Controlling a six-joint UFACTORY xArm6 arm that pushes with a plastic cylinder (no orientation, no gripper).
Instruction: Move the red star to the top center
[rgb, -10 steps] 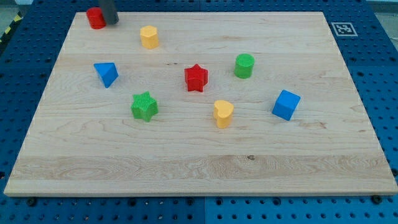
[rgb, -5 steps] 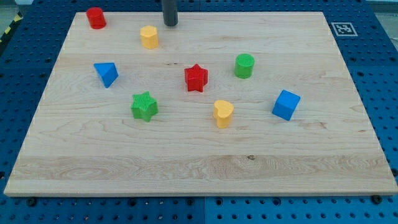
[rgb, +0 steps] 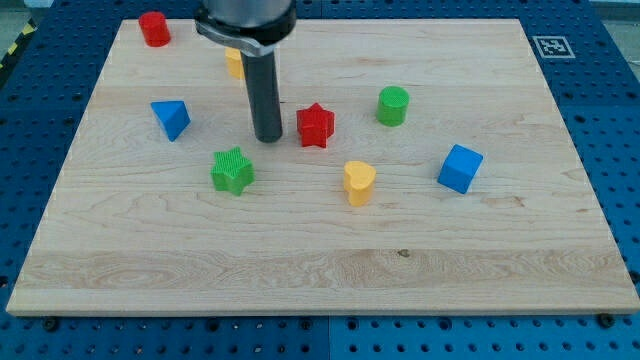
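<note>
The red star (rgb: 315, 125) lies near the middle of the wooden board (rgb: 320, 260), a little above centre. My tip (rgb: 268, 138) stands on the board just to the left of the red star, with a small gap between them. The rod rises from there toward the view's top and hides part of the yellow block (rgb: 233, 64) behind it.
A red cylinder (rgb: 154, 28) sits at the top left. A blue triangular block (rgb: 171, 118) and a green star (rgb: 233, 170) lie left of my tip. A green cylinder (rgb: 393, 105), a yellow heart (rgb: 359, 182) and a blue cube (rgb: 460, 168) lie to the right.
My tip has moved from the top left corner, along the top edge, then down the view to just left of the red star. No block has moved.
</note>
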